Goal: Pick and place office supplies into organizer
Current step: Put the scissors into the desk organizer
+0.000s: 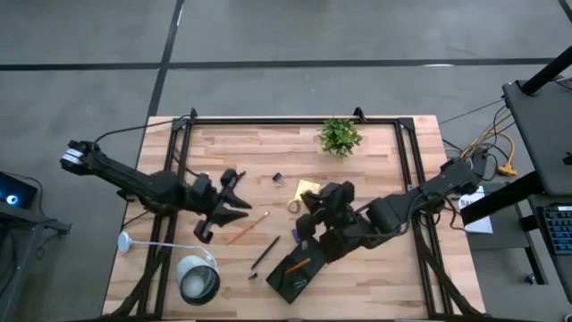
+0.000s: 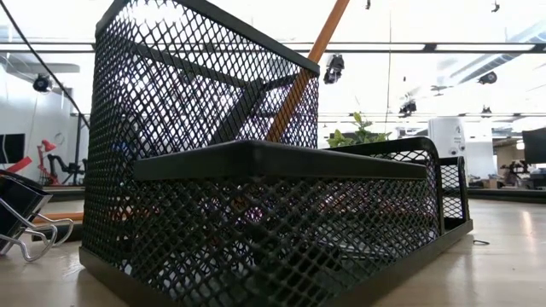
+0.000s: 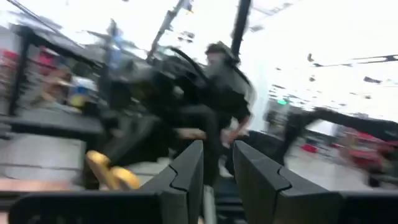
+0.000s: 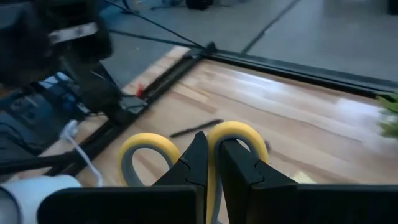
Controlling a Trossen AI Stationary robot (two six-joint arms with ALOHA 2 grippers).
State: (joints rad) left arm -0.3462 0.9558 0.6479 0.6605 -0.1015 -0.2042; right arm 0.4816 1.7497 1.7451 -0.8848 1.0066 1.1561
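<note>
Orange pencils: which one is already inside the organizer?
The leaning pencil, standing tilted in the tall compartment of the black mesh organizer. The other pencil lies flat on the bare table, near the left claw.

Scissors [image 4: 186, 155] blades hidden below right gripper [image 4: 213, 163]; handle loops alone visible. Left wrist view smeared throughout, yellow blob [image 3: 112, 174] beside left gripper [image 3: 217, 174] unidentifiable. Organizer [image 2: 256, 196] cut off at top; pencil [image 2: 307, 72] lower end lost behind mesh

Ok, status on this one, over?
Right hand shut on scissors, above table by organizer. Left hand part open, moving. One pencil already in. Nothing blocking.
</note>
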